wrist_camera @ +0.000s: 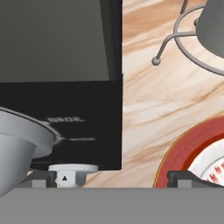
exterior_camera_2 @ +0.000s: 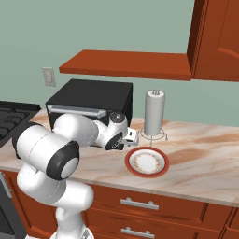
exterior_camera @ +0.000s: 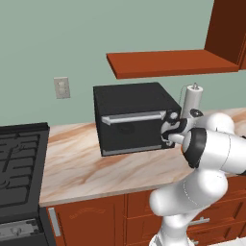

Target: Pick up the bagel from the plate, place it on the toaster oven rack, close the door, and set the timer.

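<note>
Left base view: my claw (exterior_camera: 172, 126) sits at the right front edge of the black toaster oven (exterior_camera: 134, 117), door (exterior_camera: 132, 129) shut, silver handle across the top. Paper-towel roll (exterior_camera: 192, 101) behind.

Right base view: claw (exterior_camera_2: 127, 136) jaws spread wide, gripping nothing, just left of the plate (exterior_camera_2: 146, 162) on the counter (exterior_camera_2: 196, 158). Plate bare, bagel not visible.

Hand view: oven control panel with a grey knob (wrist_camera: 24, 133) at left, plate rim (wrist_camera: 186, 148) lower right, towel-holder wire base (wrist_camera: 186, 33) at top.
</note>
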